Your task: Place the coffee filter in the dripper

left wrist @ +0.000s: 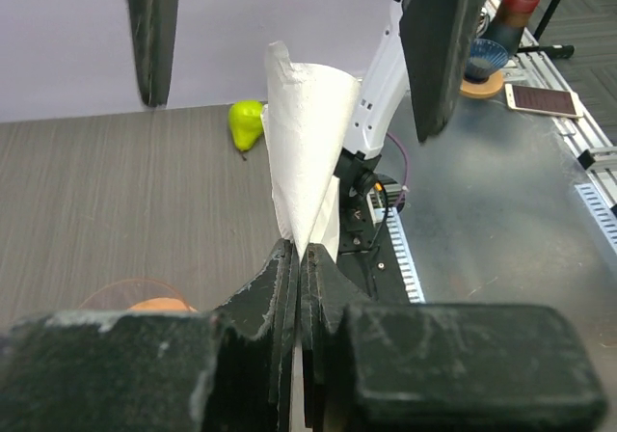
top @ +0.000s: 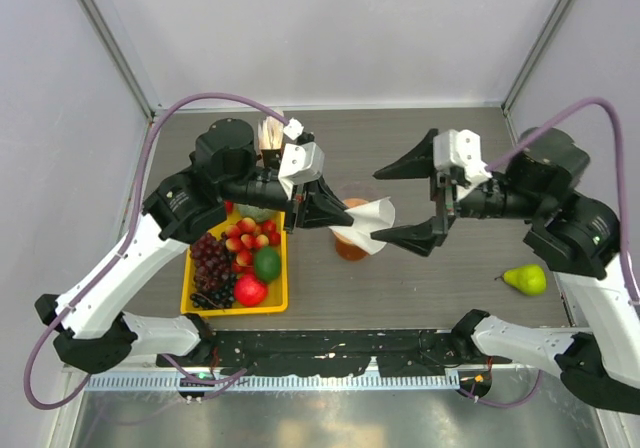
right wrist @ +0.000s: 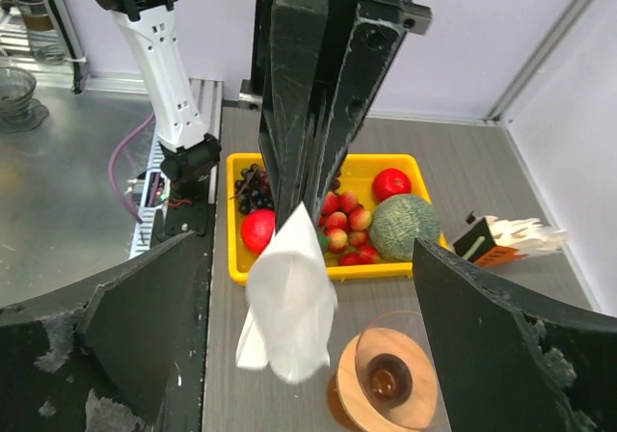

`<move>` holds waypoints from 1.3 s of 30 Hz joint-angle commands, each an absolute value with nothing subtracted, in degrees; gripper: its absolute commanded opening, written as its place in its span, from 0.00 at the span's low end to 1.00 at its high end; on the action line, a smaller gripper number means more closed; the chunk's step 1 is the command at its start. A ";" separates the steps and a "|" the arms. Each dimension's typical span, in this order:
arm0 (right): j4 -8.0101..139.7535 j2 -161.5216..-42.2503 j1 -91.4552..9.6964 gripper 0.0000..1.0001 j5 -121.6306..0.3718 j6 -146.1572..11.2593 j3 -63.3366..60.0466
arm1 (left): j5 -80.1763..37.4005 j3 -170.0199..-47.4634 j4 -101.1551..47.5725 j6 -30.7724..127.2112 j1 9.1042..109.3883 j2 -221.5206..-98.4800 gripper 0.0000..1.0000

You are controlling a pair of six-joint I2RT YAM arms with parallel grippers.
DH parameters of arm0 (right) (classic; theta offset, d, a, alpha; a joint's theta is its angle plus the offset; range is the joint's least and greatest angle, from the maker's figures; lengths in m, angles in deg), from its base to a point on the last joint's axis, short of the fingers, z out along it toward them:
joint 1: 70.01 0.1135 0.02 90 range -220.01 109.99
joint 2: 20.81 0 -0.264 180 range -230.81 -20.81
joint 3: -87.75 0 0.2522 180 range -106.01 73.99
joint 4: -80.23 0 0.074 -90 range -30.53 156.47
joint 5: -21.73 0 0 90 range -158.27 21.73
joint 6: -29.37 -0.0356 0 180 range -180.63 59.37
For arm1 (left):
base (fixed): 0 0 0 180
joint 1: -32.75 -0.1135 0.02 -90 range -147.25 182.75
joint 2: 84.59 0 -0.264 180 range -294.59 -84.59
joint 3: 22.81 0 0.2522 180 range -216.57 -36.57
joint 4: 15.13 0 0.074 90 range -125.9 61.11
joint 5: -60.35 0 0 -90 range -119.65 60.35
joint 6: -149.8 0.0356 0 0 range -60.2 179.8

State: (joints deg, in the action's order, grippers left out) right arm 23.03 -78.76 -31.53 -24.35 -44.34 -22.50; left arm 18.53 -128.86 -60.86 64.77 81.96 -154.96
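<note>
One coffee filter (top: pixel 370 220), a white paper cone. It is pinched at its narrow seam edge by my left gripper (top: pixel 335 214), whose jaws are pressed together with only the paper between them. From the top view the filter lies over the 1 o'clock side of the dripper (top: pixel 349 249). In the right wrist view it hangs by the rim, above the bowl and not seated. I cannot tell whether its lower edge touches the rim.

One dripper, with an orange-tan collar, a dark centre hole and a clear bowl, standing upright on the table (top: pixel 430 298).

My right gripper (top: pixel 376 206) is spread wide and holds nothing. One finger is at 12 o'clock of the filter and one at 5 o'clock, so the paper sits between the tips.

At 9 o'clock of the dripper, one yellow tray (top: pixel 283 299) holds:
- one green melon (right wrist: pixel 403 225)
- two red round fruits
- one dark grape bunch (top: pixel 210 263)
- a heap of small round red-and-yellow fruits, too many to count

At 11 o'clock, one upright bundle of papers (top: pixel 270 134). At 3 o'clock, well apart, one green pear (top: pixel 525 279).
</note>
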 commanded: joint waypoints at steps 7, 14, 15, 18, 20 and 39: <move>24.81 -83.56 -27.38 0.50 -29.33 -45.17 -25.42 | 20.89 -130.62 -58.86 63.14 81.70 -155.00 0.07; 23.66 -83.03 -27.38 0.06 -28.98 -44.72 -25.33 | 19.48 -127.98 -59.13 65.33 81.70 -152.62 0.06; 23.84 -82.94 -27.38 0.05 -28.64 -44.73 -25.50 | 19.31 -127.89 -59.48 65.60 81.61 -152.53 0.06; 24.02 -83.21 -27.47 0.05 -28.46 -45.25 -25.76 | 18.43 -128.06 -60.01 65.86 81.61 -152.45 0.16; 24.10 -83.21 -27.38 0.05 -28.37 -45.34 -25.85 | 17.38 -128.33 -60.36 65.34 81.61 -152.62 0.31; 24.46 -86.63 -29.65 0.48 -29.86 -51.30 -33.22 | 19.73 -128.53 -47.93 49.91 78.37 -153.77 0.00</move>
State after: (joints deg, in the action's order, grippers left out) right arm 20.53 -85.29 -27.61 -28.59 -46.96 -26.37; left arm 15.71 -132.19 -59.46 58.54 81.02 -156.30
